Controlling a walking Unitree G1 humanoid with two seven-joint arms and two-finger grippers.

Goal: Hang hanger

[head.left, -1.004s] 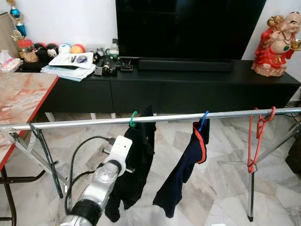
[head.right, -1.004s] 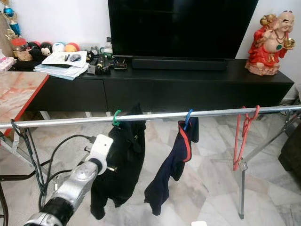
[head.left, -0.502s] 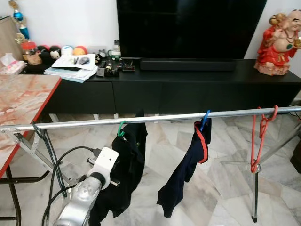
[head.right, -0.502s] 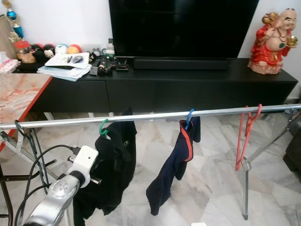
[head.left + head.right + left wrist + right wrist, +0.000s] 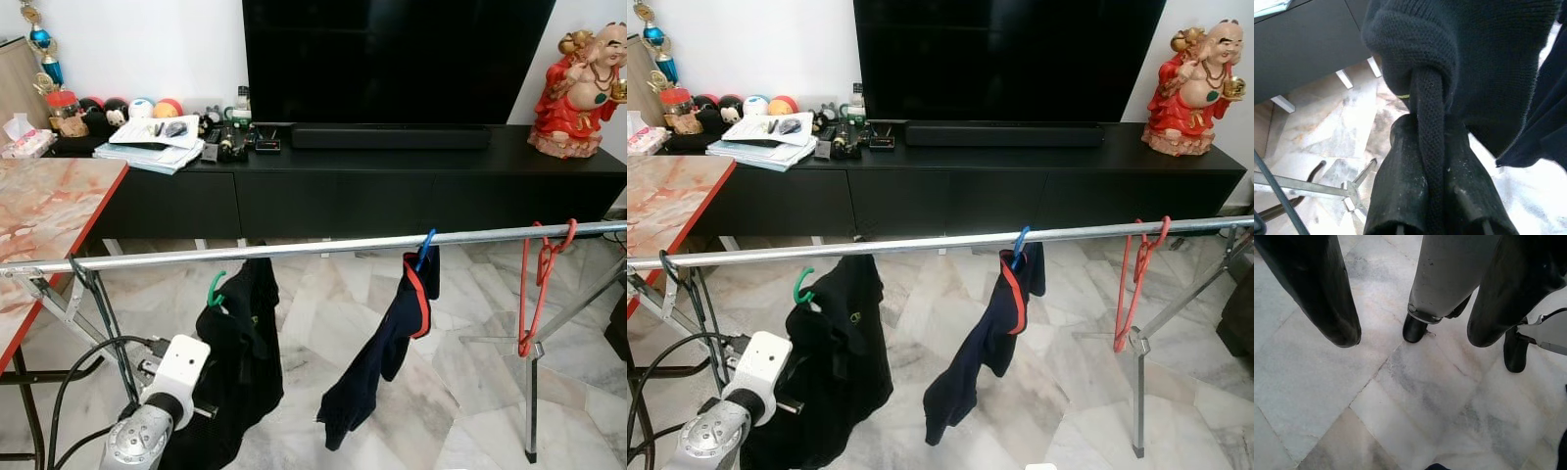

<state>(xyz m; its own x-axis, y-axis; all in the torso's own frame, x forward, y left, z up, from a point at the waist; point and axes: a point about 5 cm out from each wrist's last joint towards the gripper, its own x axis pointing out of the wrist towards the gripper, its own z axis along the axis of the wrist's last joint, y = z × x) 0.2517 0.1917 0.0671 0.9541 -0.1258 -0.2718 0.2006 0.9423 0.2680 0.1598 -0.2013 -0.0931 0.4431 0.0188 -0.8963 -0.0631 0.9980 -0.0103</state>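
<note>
Standing before the drying rack, I take it in from the left. A marble-patterned surface (image 5: pixel 44 211) with a red edge sits at the far left, its corner close to the rail's end. The silver rail (image 5: pixel 323 246) runs across the room above the pale marble floor (image 5: pixel 460 392).

Low on the left, the robot's left arm (image 5: pixel 157 411) reaches up under a black garment (image 5: pixel 240 362). From the wrist camera, the left claw (image 5: pixel 1431 181) is pressed together on a thick knitted fold of that garment, both black fingers (image 5: pixel 1400 186) squeezing the cloth between them. The garment's green hanger (image 5: pixel 215 290) has its hook just below the rail, apart from it, not resting on the metal.

Further right, a navy garment with red trim (image 5: pixel 387 343) hangs from a blue hanger (image 5: pixel 423 251) hooked over the rail. Near the right end, an empty red hanger (image 5: pixel 541 284) dangles from the rail.

The right claw (image 5: pixel 1410 338) points down at the floor, its fingers (image 5: pixel 1327 298) spread wide with nothing between them; a grey rack leg stands just beyond.

Behind everything runs a long black TV cabinet (image 5: pixel 392 181), with a red figurine (image 5: pixel 580 83) at its right end.
</note>
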